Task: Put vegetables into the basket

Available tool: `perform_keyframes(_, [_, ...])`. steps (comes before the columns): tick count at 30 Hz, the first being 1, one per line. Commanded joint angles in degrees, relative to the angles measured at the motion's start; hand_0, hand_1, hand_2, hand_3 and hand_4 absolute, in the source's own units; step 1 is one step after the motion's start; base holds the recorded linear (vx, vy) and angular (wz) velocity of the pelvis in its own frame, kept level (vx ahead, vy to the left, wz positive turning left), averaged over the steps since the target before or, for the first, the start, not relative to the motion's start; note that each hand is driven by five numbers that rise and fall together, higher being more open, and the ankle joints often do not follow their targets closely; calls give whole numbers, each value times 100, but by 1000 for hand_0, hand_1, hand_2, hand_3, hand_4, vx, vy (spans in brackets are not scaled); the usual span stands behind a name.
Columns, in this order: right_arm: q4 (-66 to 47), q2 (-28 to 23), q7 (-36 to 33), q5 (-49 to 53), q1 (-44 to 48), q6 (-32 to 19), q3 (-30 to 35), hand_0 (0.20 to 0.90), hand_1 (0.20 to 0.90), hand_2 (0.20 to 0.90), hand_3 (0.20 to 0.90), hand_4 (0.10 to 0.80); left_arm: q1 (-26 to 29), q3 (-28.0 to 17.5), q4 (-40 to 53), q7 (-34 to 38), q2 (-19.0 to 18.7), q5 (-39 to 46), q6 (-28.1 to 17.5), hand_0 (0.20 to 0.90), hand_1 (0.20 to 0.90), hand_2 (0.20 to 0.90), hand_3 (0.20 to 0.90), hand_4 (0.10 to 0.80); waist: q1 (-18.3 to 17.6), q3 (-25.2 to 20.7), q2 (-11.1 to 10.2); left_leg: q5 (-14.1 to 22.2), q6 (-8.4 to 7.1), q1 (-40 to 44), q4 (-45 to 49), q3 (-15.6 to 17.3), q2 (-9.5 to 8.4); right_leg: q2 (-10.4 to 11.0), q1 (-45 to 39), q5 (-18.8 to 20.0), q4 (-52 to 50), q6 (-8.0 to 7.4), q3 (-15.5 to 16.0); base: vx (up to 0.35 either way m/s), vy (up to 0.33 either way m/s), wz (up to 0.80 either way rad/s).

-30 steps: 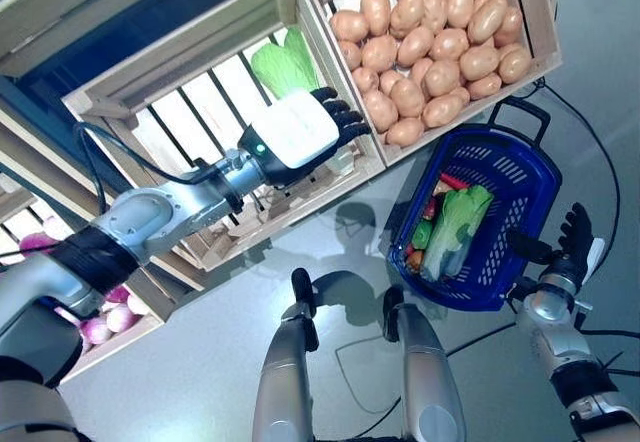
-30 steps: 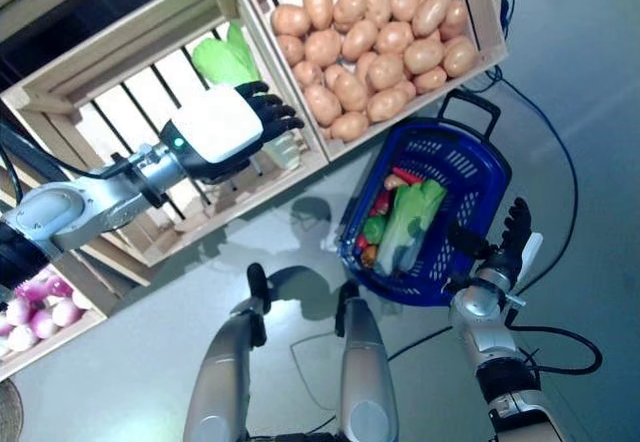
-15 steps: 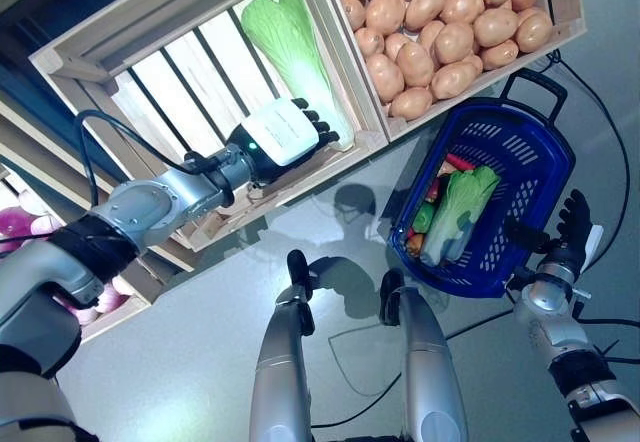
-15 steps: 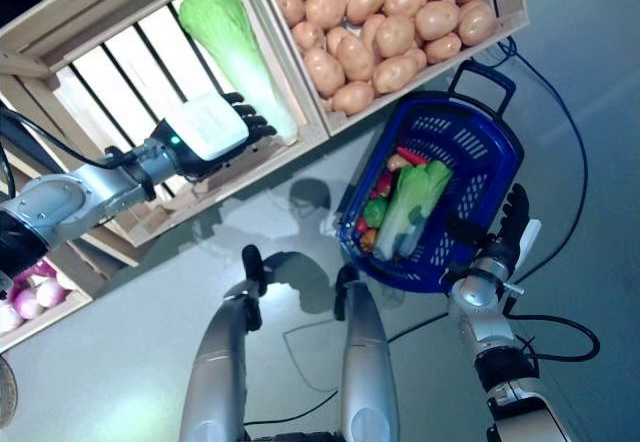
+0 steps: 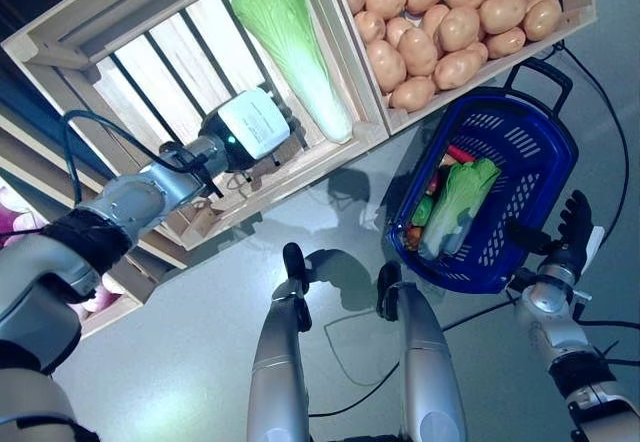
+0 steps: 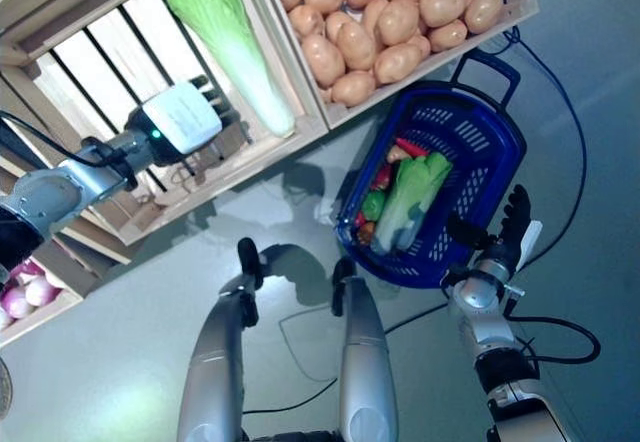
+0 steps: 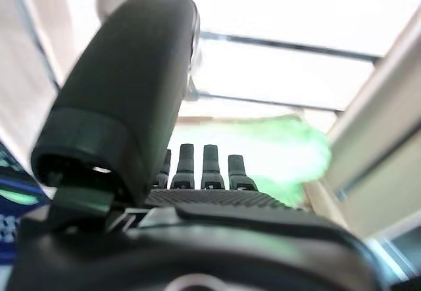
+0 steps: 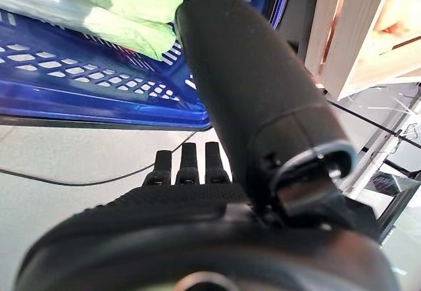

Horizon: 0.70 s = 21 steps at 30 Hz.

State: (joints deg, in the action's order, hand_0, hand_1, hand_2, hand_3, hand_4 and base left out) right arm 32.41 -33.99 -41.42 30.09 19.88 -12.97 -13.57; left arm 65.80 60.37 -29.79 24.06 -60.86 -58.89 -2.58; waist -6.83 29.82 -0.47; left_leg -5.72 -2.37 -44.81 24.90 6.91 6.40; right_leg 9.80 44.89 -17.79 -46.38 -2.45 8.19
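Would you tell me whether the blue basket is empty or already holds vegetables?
It already holds some: the blue basket contains a cabbage lying over smaller red and green vegetables.

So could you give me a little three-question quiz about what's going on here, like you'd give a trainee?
1. True or false: the left hand is holding the napa cabbage in the slatted wooden crate.
2. Which crate lies nearest the blue basket? A) the potato crate B) the crate with purple onions C) the slatted crate
3. Fill the gap: the right hand shows beside the basket's ____ rim, its fingers straight.

Key
1. False: its fingers are straight and it stops short of the cabbage.
2. A
3. Outer, on the robot's right.
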Motion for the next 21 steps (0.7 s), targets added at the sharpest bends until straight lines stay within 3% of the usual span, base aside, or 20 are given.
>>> perform_keyframes(1, [-342,-436,-186,-51,70,-467,347,900,900,900,900,800,632,-685,-60,940,76,-275,335,900,900,900,900,800,-62,-3,-58,1390,-51,127,1081,245,160,-88,-199,1000,984,-123,-314,0,0,0])
perform_keyframes(8, [-456,-374,-219,-114,66,-409,297,900,900,900,900,800,453,-920,-533,1698,297,-377,397,900,900,900,900,800,-106,-3,-80,1377,-29,67,1041,244,116,-145,-65,1022,949,-122,-370,0,0,0])
perform_keyframes(21, [-620,-358,-201,-276,160,-177,218,900,900,900,900,800,520,-836,-866,1637,575,-532,181,900,900,900,900,800,-197,-3,-109,1418,-15,-122,1145,226,152,-181,171,970,773,-113,-434,29,2,-3])
